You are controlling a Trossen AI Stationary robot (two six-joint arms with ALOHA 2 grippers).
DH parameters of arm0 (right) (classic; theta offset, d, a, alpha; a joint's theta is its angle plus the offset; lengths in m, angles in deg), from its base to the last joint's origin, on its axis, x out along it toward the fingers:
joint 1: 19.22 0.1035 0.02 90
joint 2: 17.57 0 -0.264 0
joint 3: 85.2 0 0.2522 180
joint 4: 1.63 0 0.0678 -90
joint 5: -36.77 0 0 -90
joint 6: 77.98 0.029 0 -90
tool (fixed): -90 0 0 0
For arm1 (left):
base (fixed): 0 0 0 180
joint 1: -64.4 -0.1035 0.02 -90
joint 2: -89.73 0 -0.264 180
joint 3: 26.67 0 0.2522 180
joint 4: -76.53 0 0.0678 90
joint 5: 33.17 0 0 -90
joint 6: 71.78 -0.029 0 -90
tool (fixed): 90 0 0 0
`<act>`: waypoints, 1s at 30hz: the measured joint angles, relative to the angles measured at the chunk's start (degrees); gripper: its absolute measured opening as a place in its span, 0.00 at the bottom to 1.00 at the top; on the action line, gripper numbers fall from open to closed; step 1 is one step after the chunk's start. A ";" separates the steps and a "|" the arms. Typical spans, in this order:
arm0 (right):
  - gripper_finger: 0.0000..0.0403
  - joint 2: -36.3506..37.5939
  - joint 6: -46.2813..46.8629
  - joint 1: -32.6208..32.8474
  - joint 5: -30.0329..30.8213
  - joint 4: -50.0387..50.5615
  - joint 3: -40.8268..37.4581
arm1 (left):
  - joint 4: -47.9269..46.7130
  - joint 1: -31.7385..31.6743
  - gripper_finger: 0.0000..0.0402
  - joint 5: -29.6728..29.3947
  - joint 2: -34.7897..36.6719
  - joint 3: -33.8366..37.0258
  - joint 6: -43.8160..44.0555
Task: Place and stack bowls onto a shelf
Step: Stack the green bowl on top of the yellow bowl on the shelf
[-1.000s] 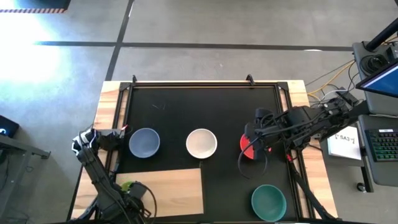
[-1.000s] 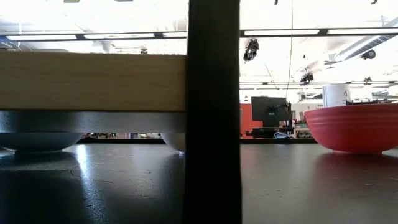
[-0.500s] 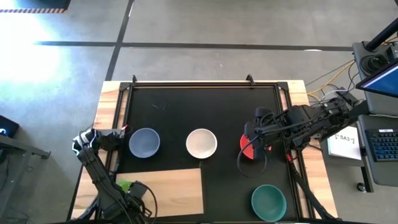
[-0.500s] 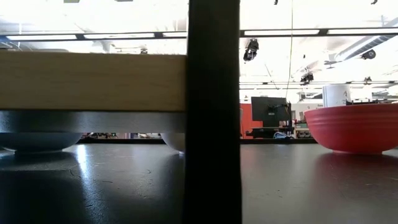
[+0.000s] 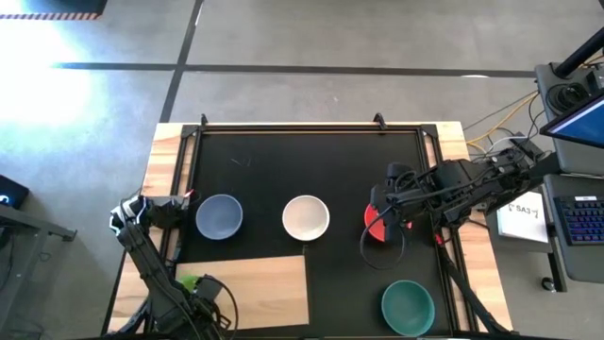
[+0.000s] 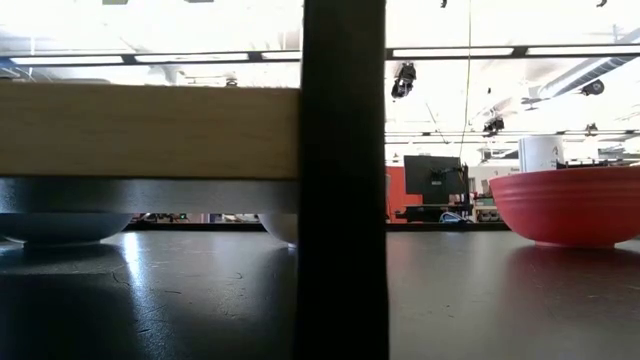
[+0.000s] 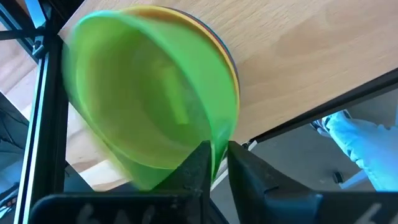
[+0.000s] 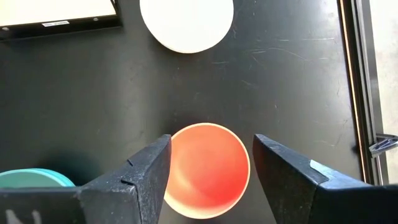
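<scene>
the shelf sits at the desk's near left. left end effector just pinched shut on the green bowl rim over it. right end effector hangs spread wide above the red bowl, unmoved. stacking's well under way imo.

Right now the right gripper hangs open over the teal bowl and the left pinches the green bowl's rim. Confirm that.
Not quite. The right gripper hangs open over the red bowl, not the teal bowl, which lies off to one side; the right wrist view shows it. The rest holds: the left gripper pinches the green bowl's rim.
</scene>
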State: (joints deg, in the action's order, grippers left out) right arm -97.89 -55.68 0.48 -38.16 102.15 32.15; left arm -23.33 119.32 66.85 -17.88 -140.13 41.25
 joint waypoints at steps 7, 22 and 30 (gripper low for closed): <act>0.53 0.00 -0.40 -0.04 -0.02 0.00 0.00 | 0.33 -0.03 0.29 0.26 0.00 -0.04 -0.86; 0.53 0.07 -0.43 -0.04 -0.02 0.00 0.00 | -0.44 -0.28 0.04 -0.50 -0.02 -0.94 0.62; 0.53 0.07 -1.48 -0.04 -0.02 0.00 0.00 | -2.45 -0.28 0.01 1.51 -0.02 -0.87 4.42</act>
State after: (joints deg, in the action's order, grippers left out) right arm -97.82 -57.16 0.44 -38.18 102.15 32.15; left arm -25.78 119.03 68.36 -17.90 -141.00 45.67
